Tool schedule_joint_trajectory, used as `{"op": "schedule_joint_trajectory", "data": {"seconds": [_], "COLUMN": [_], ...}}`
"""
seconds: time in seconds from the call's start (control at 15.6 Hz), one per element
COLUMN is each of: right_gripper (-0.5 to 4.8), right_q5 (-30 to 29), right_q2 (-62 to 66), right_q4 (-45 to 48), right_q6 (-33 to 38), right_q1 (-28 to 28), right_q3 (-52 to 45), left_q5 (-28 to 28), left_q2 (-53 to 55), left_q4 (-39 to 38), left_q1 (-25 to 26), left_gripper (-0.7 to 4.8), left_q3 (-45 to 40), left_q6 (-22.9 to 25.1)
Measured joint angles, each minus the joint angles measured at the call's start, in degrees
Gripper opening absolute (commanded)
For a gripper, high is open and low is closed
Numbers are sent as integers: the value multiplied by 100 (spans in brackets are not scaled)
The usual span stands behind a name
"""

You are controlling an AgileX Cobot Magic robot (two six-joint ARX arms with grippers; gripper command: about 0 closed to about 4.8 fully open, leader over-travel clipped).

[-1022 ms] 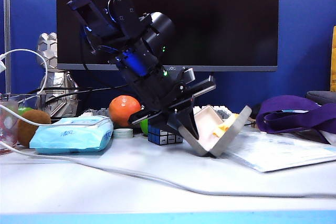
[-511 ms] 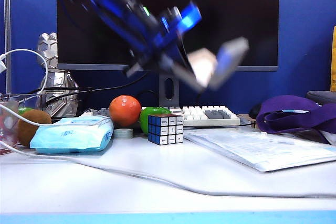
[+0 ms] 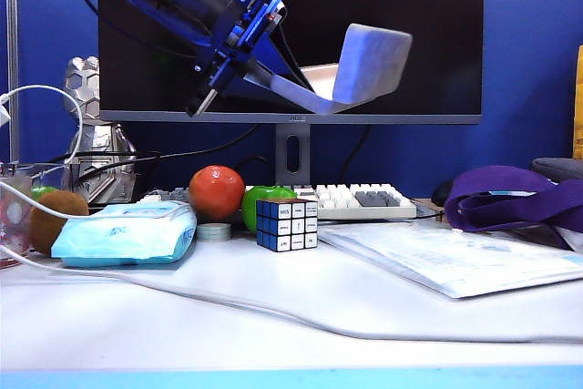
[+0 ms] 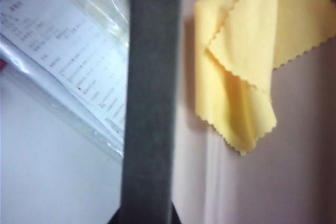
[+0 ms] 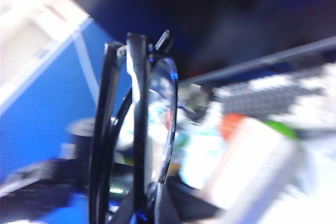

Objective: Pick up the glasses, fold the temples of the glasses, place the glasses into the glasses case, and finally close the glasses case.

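Blue partition panels and a dark monitor back your white desk, where a Rubik's cube, an orange, a green apple, a light-blue wipes packet and a keyboard sit along the far side. In the exterior view, the left gripper is pinched on one shell of the open glasses case, which hangs high in front of the monitor, well above the desk; a second ago that case rested beside the cube, so you have lifted it clear off the surface and swung it up. You cannot find the right arm in this view. Your left wrist view shows the case's grey edge running close past the camera, cream lining beyond it and a yellow cleaning cloth lying inside; no glasses are in the case yet. Your right wrist view, blurred, shows the right gripper clamped on the black-framed glasses, temples apparently folded against the frame. That suggests picking and folding are done and the case has been raised to meet the glasses; inserting them and shutting the lid remain.
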Motion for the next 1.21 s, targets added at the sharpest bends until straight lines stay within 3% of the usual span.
{"op": "schedule_joint_trajectory", "data": {"seconds": [0.13,0.19,0.38,0.51,0.64,0.7,0.83,1.02,1.21], "right_gripper": [-6,-5,-5,-5,-6,-5,-5,-5,-5], "right_q5": [247,334,503,503,505,579,756,1329,1703], "right_q2": [0,0,11,127,227,289,389,538,616], "right_q4": [-420,-555,-1189,-1421,-1582,-1703,-2002,-2826,-3099], "right_q6": [-439,-590,-1193,-1237,-1390,-1718,-2096,-3259,-4216], "right_q1": [2,2,26,39,44,179,417,973,966], "right_q3": [0,0,0,0,-2,0,-2,-2,-2], "left_q5": [-44,-334,-2979,-3965,-4605,-4959,-5193,-5322,-4865], "left_q2": [0,-11,-20,-20,-20,-7,74,426,474], "left_q4": [-42,-114,-758,-953,-968,-911,-787,-739,-741], "left_q1": [-2,-9,-221,-483,-804,-1049,-1211,-1362,-1432], "left_gripper": [-6,-6,-6,-6,-6,-6,-6,-6,-6], "left_q3": [0,0,0,0,0,0,2,-4,-4], "left_q6": [264,439,1587,2181,2865,3449,3936,4242,4758]}}
